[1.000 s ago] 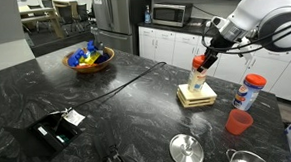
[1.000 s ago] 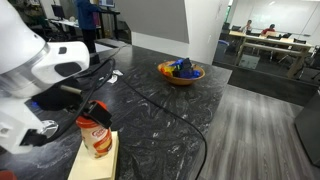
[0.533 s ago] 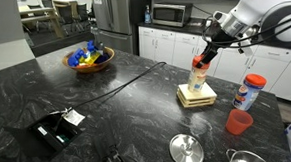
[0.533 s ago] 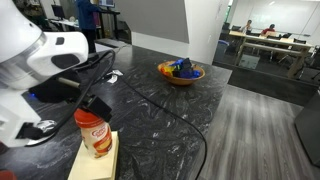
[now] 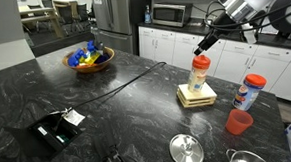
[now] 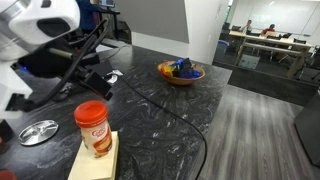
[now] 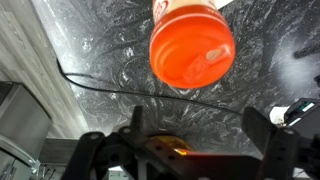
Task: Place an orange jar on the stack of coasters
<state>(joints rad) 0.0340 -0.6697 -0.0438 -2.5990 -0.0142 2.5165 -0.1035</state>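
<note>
The orange jar (image 5: 198, 75), clear with an orange-red lid and pale contents, stands upright on the stack of coasters (image 5: 196, 95) in both exterior views; it also shows in an exterior view (image 6: 94, 129) on the coasters (image 6: 97, 163). In the wrist view I look down on its orange lid (image 7: 192, 48). My gripper (image 5: 206, 45) is open and empty, lifted just above and clear of the jar; its two fingers (image 7: 200, 135) frame the bottom of the wrist view.
A red-lidded jar with a blue-white label (image 5: 252, 91), an orange-red cup (image 5: 238, 121), a round steel lid (image 5: 186, 149) and a pot rim (image 5: 245, 158) stand near the coasters. A bowl of toys (image 5: 89, 58), a black cable (image 5: 126, 86) and a black device (image 5: 56, 127) lie farther off.
My gripper has let go of the orange jar and risen up and away from it. The jar stays standing on the coasters.
</note>
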